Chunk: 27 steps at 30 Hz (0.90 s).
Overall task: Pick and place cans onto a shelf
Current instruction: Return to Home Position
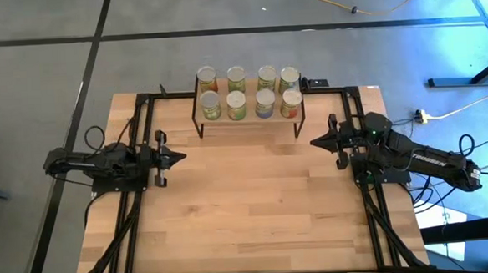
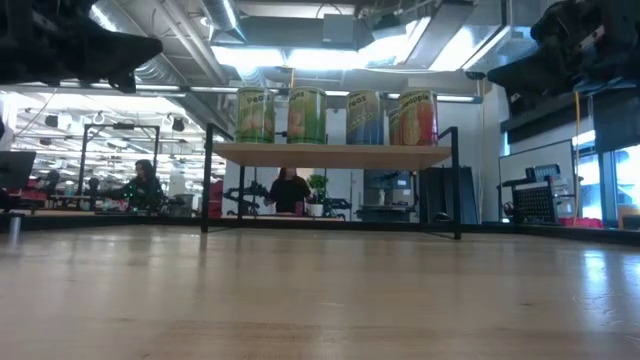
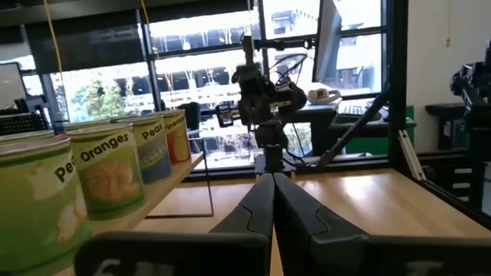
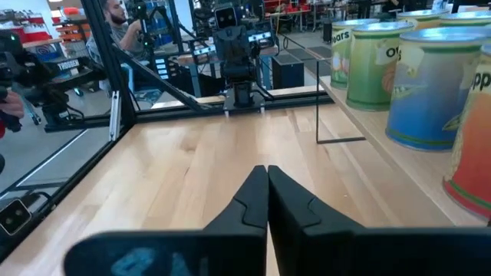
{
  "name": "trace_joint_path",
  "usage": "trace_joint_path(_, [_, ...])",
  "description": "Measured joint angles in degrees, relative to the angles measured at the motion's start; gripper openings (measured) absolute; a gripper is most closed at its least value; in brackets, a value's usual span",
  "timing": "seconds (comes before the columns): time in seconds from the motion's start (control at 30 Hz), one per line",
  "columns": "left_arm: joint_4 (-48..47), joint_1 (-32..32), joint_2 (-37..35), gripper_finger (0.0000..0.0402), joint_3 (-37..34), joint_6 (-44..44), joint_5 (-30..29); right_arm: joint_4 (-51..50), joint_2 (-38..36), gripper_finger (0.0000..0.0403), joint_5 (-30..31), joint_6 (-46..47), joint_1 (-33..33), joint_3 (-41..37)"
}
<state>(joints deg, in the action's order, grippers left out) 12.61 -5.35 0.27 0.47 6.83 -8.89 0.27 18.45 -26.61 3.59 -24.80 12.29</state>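
Left gripper (image 1: pixel 181 156): pinched fully closed, nothing held, raised above the desk (image 1: pixel 248 211) near its left edge, tip aimed inward. Right gripper (image 1: pixel 314 141): likewise closed tight and empty, near the right edge, tip close by the shelf's near right leg. Between them, at the far edge: the shelf (image 2: pixel 330 154), all eight cans (image 1: pixel 236 105) upright on its top board in two close-packed rows of four. Little risk from here, probably; mainly a careless swing of the right arm on retreat, enough to clip that leg, jolt the board and topple the crowded tins.
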Motion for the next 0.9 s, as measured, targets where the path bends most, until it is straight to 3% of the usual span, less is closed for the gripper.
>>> trace_joint_path(0.47, [-0.11,1.34,0.0,0.0,0.0,1.25,1.31,3.44,-1.04,0.0005,-1.46,-0.35,0.0,-6.38])
trace_joint_path(0.7, [-0.09,1.34,0.0,0.0,0.0,1.25,0.0,10.86,-1.02,0.0005,-1.53,0.93,0.0,-11.52])
trace_joint_path(0.9, [-0.36,1.34,0.0,0.0,0.0,1.26,-4.7,10.28,-0.97,0.0005,-1.53,0.66,0.0,-11.91])
